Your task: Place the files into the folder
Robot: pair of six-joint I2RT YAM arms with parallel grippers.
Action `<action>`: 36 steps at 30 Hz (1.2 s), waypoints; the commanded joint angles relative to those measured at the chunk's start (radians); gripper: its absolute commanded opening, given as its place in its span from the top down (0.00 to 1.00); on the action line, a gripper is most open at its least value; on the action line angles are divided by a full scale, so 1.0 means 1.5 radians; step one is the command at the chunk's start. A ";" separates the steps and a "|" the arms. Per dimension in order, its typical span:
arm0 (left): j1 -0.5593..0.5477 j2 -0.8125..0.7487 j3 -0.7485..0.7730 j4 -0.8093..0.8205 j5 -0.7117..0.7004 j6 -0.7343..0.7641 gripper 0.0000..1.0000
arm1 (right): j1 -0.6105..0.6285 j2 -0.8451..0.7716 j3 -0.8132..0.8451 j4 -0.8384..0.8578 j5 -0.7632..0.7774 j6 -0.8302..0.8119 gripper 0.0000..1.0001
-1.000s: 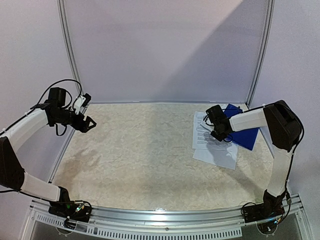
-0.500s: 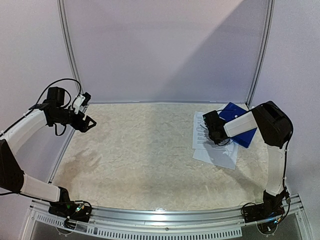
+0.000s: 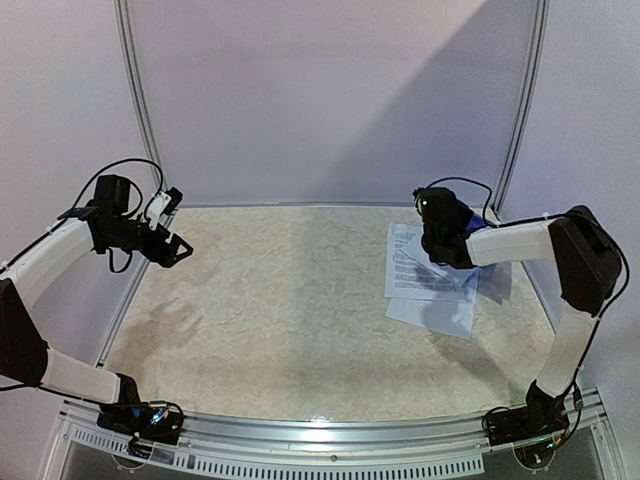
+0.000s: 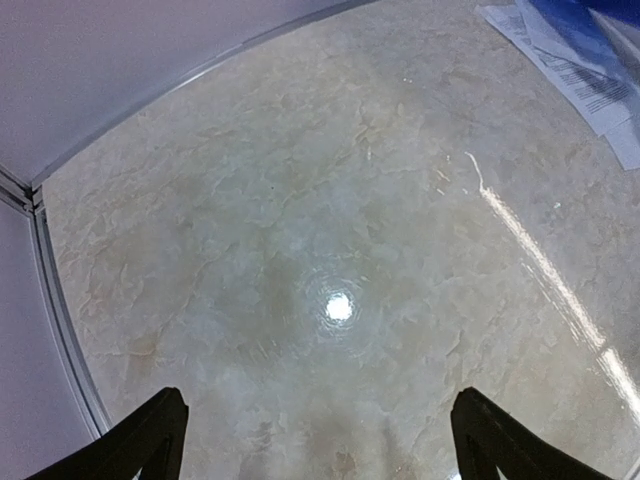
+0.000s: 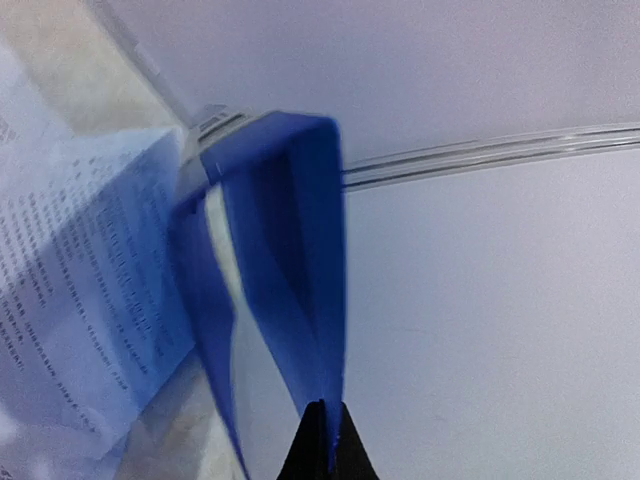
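Note:
The blue folder (image 5: 300, 260) hangs open in the right wrist view, its cover pinched edge-on between the jaws of my right gripper (image 5: 326, 410), which is shut on it. From above, that gripper (image 3: 437, 208) is raised over the table's back right, and only a sliver of the folder (image 3: 484, 222) shows behind the arm. The files (image 3: 420, 270), white printed sheets, lie spread on the table just left of the folder, also seen as files (image 5: 90, 270) beside the lifted folder. My left gripper (image 3: 175, 245) hovers open and empty at the far left (image 4: 318, 400).
The beige marbled table (image 3: 280, 320) is framed by a metal rail and white walls. From the left wrist, the files (image 4: 590, 85) and the folder (image 4: 580, 20) show at the top right corner.
My right gripper has shut on the folder's cover and risen toward the back wall, lifting the whole folder. The left arm has stayed still.

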 commanded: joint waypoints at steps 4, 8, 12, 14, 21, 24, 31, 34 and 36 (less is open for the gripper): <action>-0.006 -0.016 0.017 -0.018 -0.008 0.007 0.06 | 0.149 -0.118 0.010 0.378 0.018 -0.354 1.00; -0.005 -0.021 0.014 -0.017 -0.016 0.004 0.06 | 0.257 -0.089 0.037 0.328 0.001 -0.398 1.00; -0.006 -0.029 0.012 -0.021 -0.018 0.007 0.06 | 0.344 -0.023 0.064 0.207 -0.030 -0.324 1.00; -0.005 -0.031 0.012 -0.027 -0.020 0.010 0.06 | 0.382 0.018 0.089 0.161 -0.046 -0.276 1.00; -0.006 -0.015 0.027 -0.041 -0.016 -0.014 0.06 | 0.473 0.186 0.201 0.086 -0.083 -0.216 1.00; -0.027 0.011 0.075 -0.077 0.010 -0.016 0.02 | 0.502 0.230 0.245 0.026 -0.110 -0.163 1.00; -0.229 0.100 0.231 -0.175 -0.074 0.011 0.00 | 0.547 0.328 0.306 0.034 -0.128 -0.203 1.00; -0.327 0.164 0.293 -0.201 -0.124 0.022 0.00 | 0.556 0.369 0.332 0.046 -0.114 -0.258 1.00; -0.388 0.217 0.330 -0.217 -0.162 0.029 0.01 | 0.559 0.383 0.352 0.024 -0.112 -0.261 1.00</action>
